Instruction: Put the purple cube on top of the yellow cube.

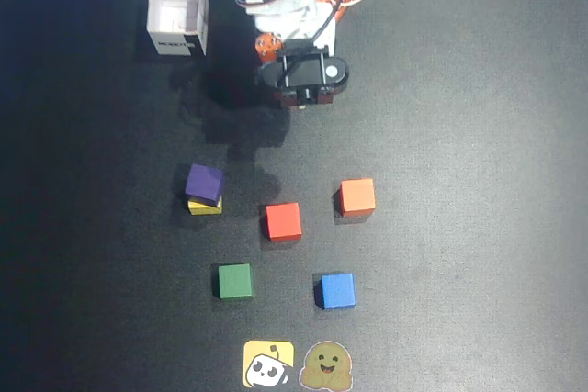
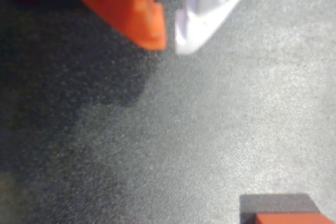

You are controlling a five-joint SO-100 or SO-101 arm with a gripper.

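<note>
Your purple cube (image 1: 204, 184) sits on top of the yellow cube (image 1: 205, 207), slightly offset, left of the red cube (image 1: 284, 222) in the overhead view. In the wrist view, your end effector (image 2: 170, 43) is clenched and empty, fingertips nearly touching above the dark tabletop (image 2: 210, 129).
</note>
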